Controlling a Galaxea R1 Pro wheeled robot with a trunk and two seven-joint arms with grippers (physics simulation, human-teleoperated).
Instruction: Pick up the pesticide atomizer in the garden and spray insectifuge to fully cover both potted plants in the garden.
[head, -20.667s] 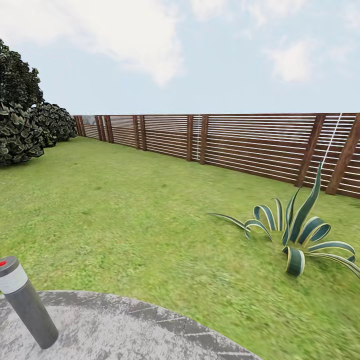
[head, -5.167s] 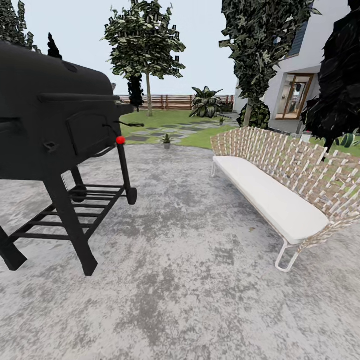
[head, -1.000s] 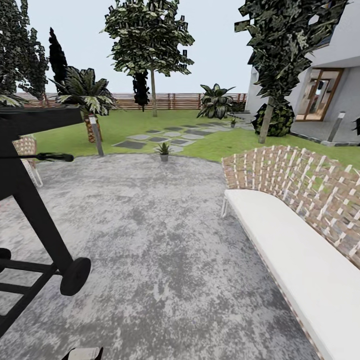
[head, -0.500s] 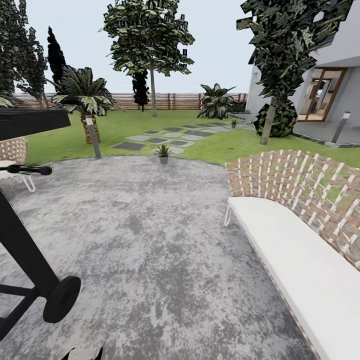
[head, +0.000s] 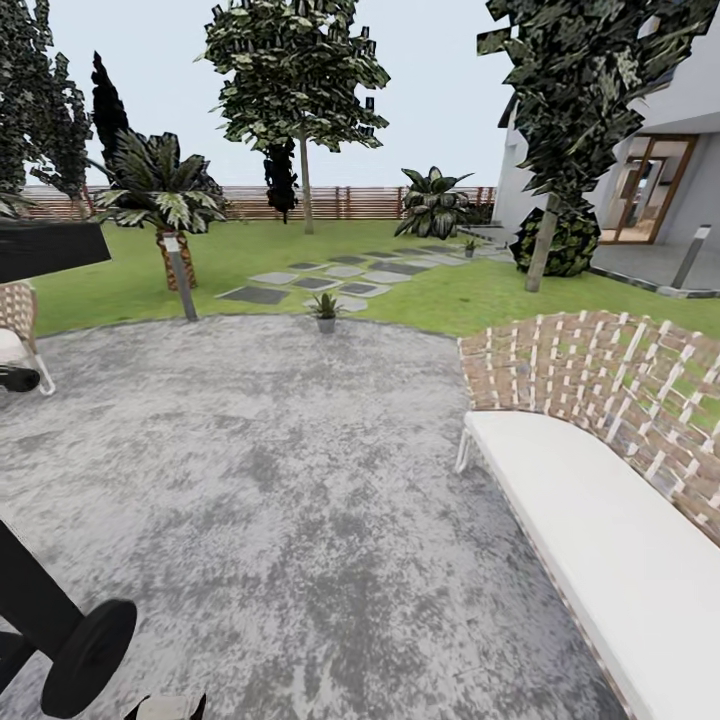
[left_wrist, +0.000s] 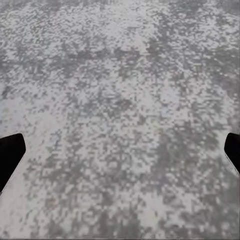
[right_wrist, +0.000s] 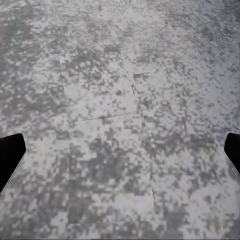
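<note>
Across the grey patio (head: 300, 480), one potted plant (head: 325, 309) stands at its far edge, another (head: 468, 245) farther right by the stepping stones (head: 330, 275). Near right is a white-cushioned sofa (head: 600, 520); near left, a black grill wheel (head: 88, 655). Left end effector (left_wrist: 120, 155) and right end effector (right_wrist: 120, 155) both gape, empty. No writing is legible.

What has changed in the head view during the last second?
The camera moved forward over the patio: the black grill slid out at the left, and the bench and the potted plant sit slightly differently. Nothing was grasped. Both grippers hang open over the paving.
</note>
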